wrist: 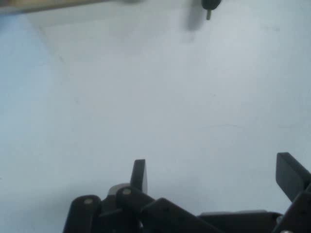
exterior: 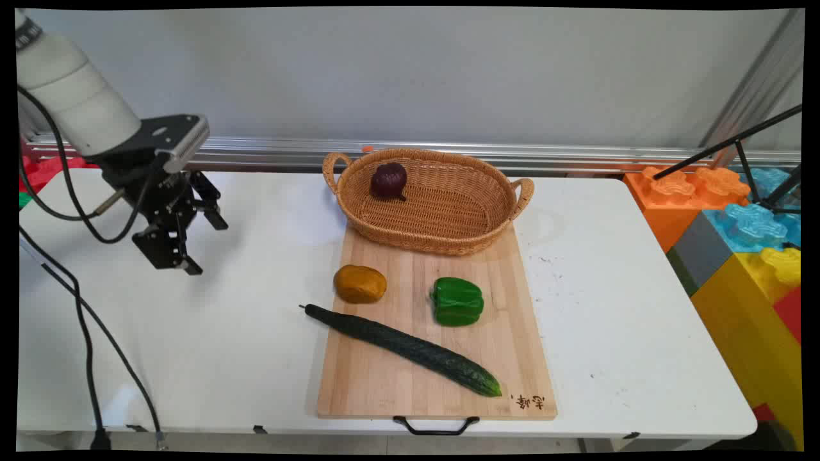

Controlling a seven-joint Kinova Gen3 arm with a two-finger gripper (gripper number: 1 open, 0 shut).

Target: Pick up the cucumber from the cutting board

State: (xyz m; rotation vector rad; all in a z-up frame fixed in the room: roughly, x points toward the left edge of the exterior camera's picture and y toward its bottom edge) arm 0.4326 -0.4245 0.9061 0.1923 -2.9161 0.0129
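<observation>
My gripper (exterior: pixel 206 248) hangs open over the bare white table (exterior: pixel 192 346), left of the wooden cutting board (exterior: pixel 435 384), with nothing between its fingers. In the hand view the gripper (wrist: pixel 215 170) has only white table under it, and the cucumber's stem tip (wrist: pixel 210 6) shows at the top edge. On the board lie a brown potato (exterior: pixel 359 283), a green bell pepper (exterior: pixel 457 301) and a long dark cucumber (exterior: pixel 403 346) set diagonally. A wicker basket (exterior: pixel 448 224) stands at the board's far end with a dark purple vegetable (exterior: pixel 389 180) inside it.
Black cables (exterior: pixel 83 320) hang from the arm down to the table's near left edge. Large coloured toy blocks (exterior: pixel 737 230) stand off the table's right side, with a black tripod leg (exterior: pixel 724 147) above them. A metal rail (exterior: pixel 576 153) runs along the wall.
</observation>
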